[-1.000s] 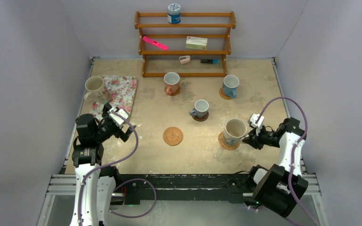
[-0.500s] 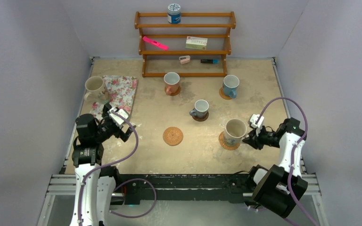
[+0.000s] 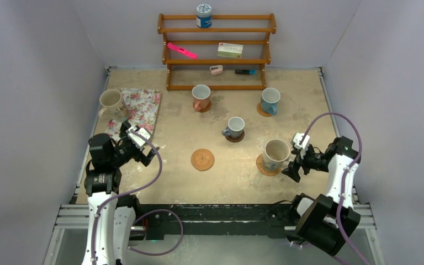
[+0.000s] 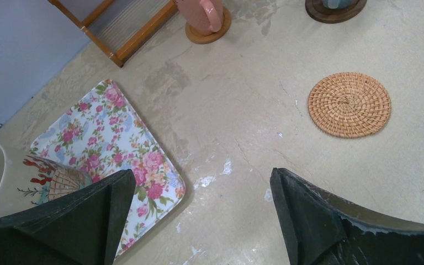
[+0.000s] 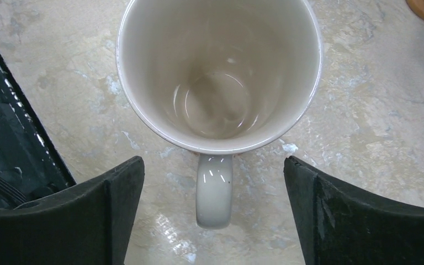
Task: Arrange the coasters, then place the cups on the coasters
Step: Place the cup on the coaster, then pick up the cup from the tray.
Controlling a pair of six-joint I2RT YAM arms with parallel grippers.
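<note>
right tool (image 5: 214, 185) wide, flanking handle of cream mug (image 5: 215, 72) on coaster (image 3: 263, 168) | left tool (image 4: 201, 190) wide, near floral mat (image 4: 110, 138)

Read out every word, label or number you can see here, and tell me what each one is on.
No text here is legible.
Blue-and-white canister atop the wooden shelf: label print too small to read.
Pale box one tier down: markings too blurred to read.
Cream mug at the floral mat's edge: a painted shell-like picture, no words visible.
</note>
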